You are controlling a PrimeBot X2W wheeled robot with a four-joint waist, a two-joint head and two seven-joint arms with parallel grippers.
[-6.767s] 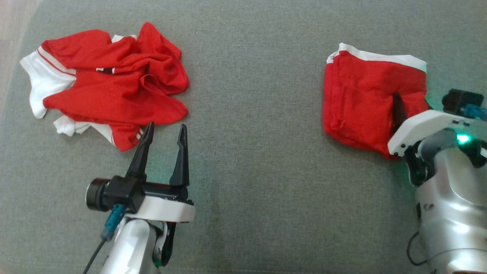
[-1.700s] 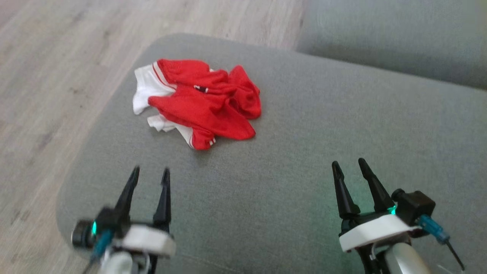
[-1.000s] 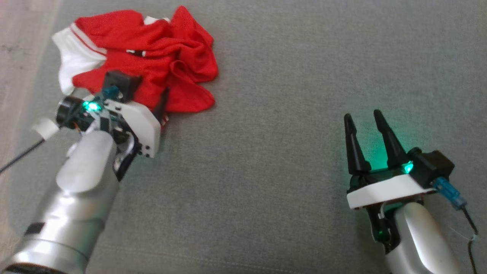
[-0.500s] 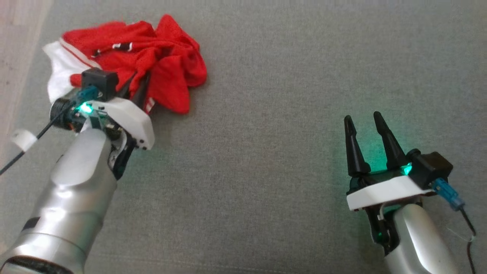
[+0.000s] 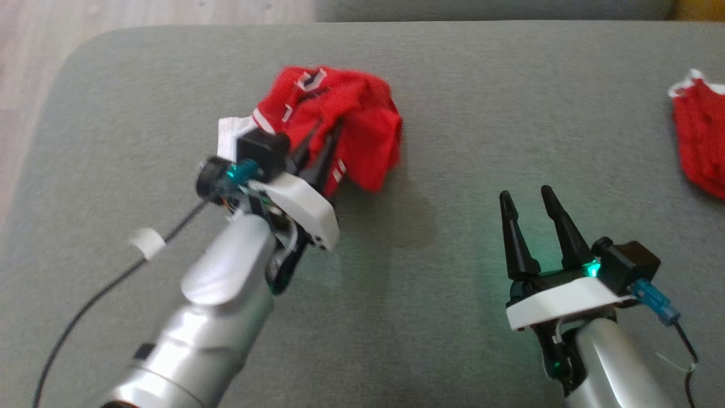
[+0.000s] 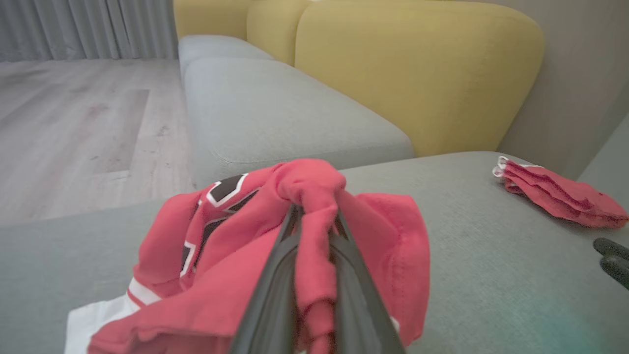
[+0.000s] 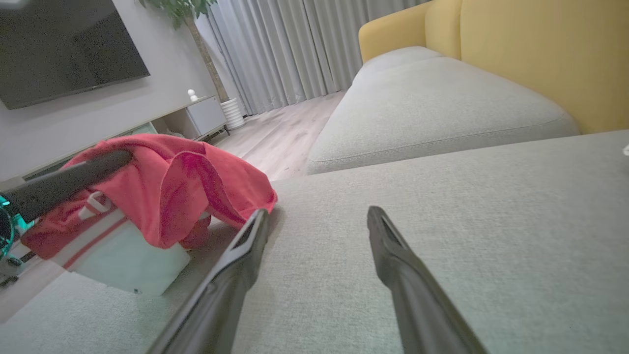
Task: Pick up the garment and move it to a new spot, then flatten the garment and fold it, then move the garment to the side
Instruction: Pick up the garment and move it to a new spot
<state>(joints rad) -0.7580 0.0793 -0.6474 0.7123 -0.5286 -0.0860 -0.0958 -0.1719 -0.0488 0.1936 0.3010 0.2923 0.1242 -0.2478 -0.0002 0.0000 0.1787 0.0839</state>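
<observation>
Looking down from the head, we see our left gripper [image 5: 324,131] pinching the garment [image 5: 368,130], bunched left of the cushion's [image 5: 453,79] middle; our right gripper [image 5: 527,195] is spread. Left wrist: red cloth clamped between the fingers [image 6: 275,285]. Right wrist: jaws apart above the cushion, garment at left

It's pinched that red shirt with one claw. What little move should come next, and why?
Probably carry it a little toward the middle of the grey cushion. The left gripper is shut on a bunch of the red garment, which hangs crumpled over the cushion's left half; the right gripper is open, apart from it, and a folded red cloth takes the far right.
</observation>
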